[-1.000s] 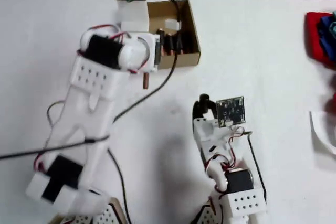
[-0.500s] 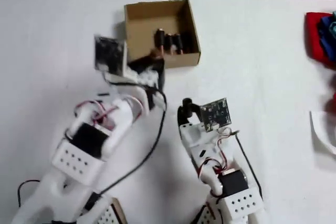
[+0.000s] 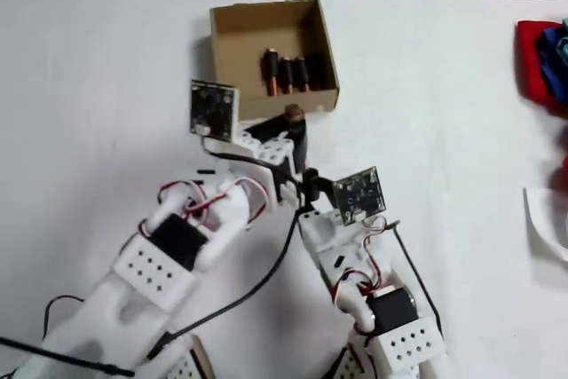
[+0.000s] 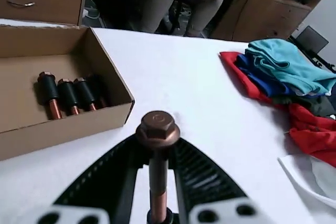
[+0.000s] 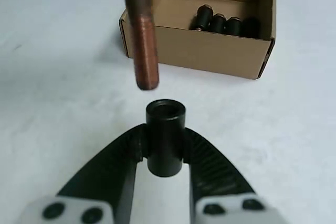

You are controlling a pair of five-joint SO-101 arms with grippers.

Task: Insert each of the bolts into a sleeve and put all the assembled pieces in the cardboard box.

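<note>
My left gripper [image 4: 157, 153] is shut on a copper bolt [image 4: 157, 150], held upright with its hex head up. My right gripper [image 5: 165, 148] is shut on a black sleeve [image 5: 165, 129], open end upward. The bolt's [image 5: 140, 35] threaded tip hangs just above and a little beside the sleeve's mouth, apart from it. In the high view the bolt [image 3: 294, 129] and the sleeve [image 3: 312, 182] meet in the middle of the table, just in front of the cardboard box [image 3: 229, 24]. The box holds four assembled pieces [image 3: 286, 73] along its right side.
Folded red and blue clothes [image 3: 543, 51] lie at the table's right edge, with a white object [image 3: 546, 224] below them. Cables [image 3: 240, 295] trail from the arms across the near table. The box's front wall [image 5: 199, 51] stands right behind the sleeve.
The left arm has pulled back from the box with the bolt and swung it right, over the sleeve. The right gripper has shifted left and slightly back with the sleeve.
</note>
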